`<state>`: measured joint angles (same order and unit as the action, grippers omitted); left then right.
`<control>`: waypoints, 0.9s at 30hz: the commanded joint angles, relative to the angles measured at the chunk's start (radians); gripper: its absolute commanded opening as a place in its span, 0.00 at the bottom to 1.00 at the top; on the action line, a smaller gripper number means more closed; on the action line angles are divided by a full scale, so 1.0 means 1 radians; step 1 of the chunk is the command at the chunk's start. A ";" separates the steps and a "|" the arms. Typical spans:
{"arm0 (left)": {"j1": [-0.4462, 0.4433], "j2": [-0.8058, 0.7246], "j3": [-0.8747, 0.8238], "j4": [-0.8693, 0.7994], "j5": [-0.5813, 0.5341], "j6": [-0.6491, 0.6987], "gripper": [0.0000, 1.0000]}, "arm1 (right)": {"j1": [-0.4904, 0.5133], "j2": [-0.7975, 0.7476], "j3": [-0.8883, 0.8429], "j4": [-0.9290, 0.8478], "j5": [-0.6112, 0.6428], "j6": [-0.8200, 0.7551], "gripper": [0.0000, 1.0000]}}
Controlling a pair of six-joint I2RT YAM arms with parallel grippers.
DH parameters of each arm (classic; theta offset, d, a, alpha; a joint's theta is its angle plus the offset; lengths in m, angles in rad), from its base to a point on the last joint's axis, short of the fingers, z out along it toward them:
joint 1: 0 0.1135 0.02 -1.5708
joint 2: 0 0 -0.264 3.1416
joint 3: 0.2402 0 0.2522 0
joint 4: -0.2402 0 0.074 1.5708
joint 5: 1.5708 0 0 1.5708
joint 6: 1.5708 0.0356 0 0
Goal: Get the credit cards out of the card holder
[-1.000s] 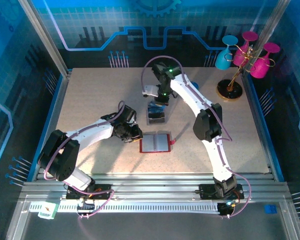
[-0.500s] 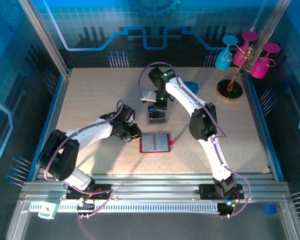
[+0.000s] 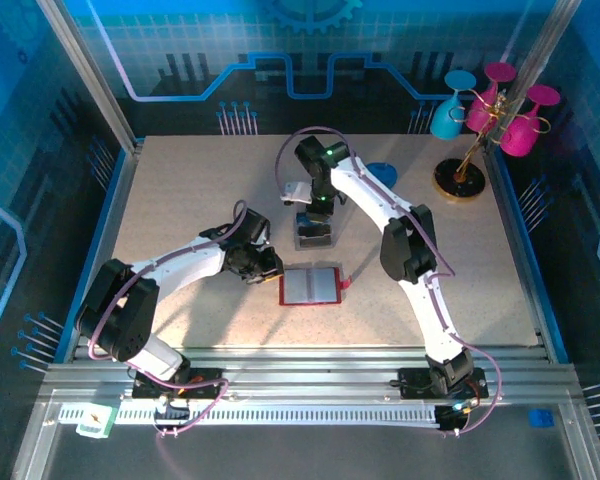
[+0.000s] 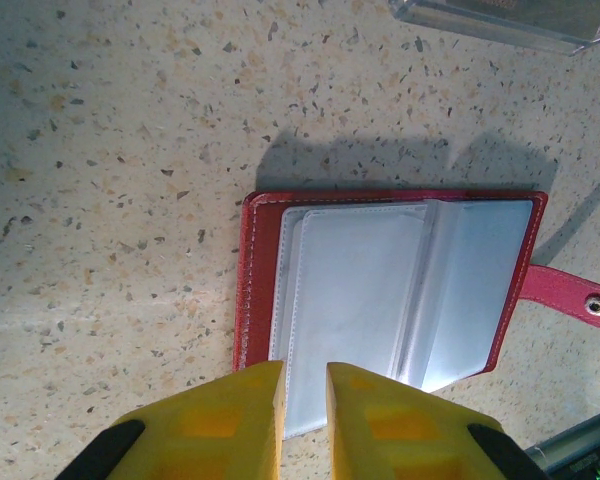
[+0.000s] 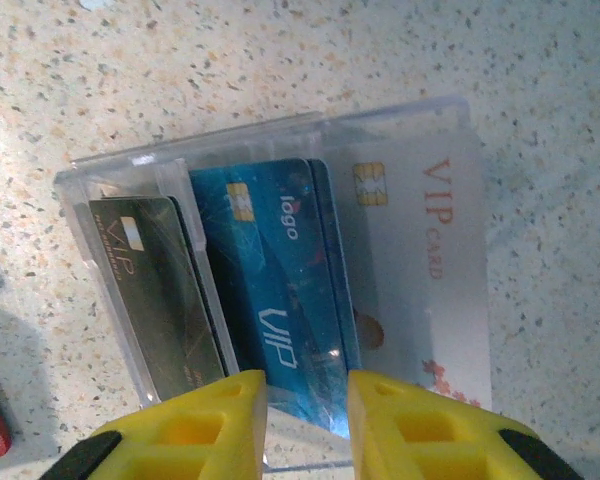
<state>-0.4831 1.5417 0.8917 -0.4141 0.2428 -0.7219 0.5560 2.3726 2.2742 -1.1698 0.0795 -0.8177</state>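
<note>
Card holder (image 4: 380,290) edge under left end effector (image 4: 305,400) — grip unclear | right end effector (image 5: 307,410) spread over tray (image 5: 270,132)

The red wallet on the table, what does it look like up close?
The card holder is a small red leather-looking wallet with stitched edges, lying open and flat on the speckled table. Its grey see-through pockets look empty. A red strap with a metal snap sticks out one side. The left hand sits at its edge; contact cannot be judged.
</note>
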 commanded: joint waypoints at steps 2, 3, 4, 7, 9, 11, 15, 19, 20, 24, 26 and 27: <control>0.005 -0.007 0.009 -0.015 0.021 0.022 0.19 | 0.011 -0.120 -0.065 0.083 0.029 0.055 0.28; 0.005 -0.007 0.007 -0.013 0.023 0.023 0.19 | 0.011 -0.136 -0.077 0.091 0.018 0.074 0.28; 0.005 -0.006 0.006 -0.010 0.025 0.023 0.19 | 0.012 -0.151 -0.089 0.096 0.007 0.091 0.28; 0.005 0.001 0.013 -0.010 0.028 0.033 0.18 | 0.018 -0.208 -0.153 0.124 -0.034 0.157 0.30; 0.005 0.006 0.024 -0.009 0.024 0.041 0.17 | 0.022 -0.257 -0.212 0.152 -0.073 0.215 0.31; 0.005 0.011 0.036 -0.012 0.024 0.045 0.16 | 0.025 -0.299 -0.267 0.180 -0.109 0.283 0.32; 0.007 0.034 0.048 -0.002 0.041 0.048 0.15 | 0.029 -0.394 -0.401 0.255 -0.158 0.445 0.32; 0.007 0.052 0.047 0.007 0.054 0.048 0.13 | 0.032 -0.500 -0.567 0.371 -0.189 0.619 0.32; 0.007 0.055 0.047 0.006 0.056 0.047 0.12 | 0.033 -0.527 -0.613 0.404 -0.204 0.669 0.31; 0.006 0.054 0.033 0.015 0.059 0.042 0.11 | 0.031 -0.604 -0.763 0.508 -0.243 0.862 0.31; 0.006 0.057 0.028 0.022 0.061 0.041 0.10 | 0.032 -0.639 -0.847 0.575 -0.284 0.940 0.30; 0.007 0.062 0.028 0.026 0.066 0.041 0.10 | 0.032 -0.655 -0.892 0.618 -0.312 0.983 0.29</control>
<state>-0.4812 1.5917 0.9176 -0.4030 0.2790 -0.6991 0.5777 1.7687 1.4635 -0.6914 -0.1425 -0.0307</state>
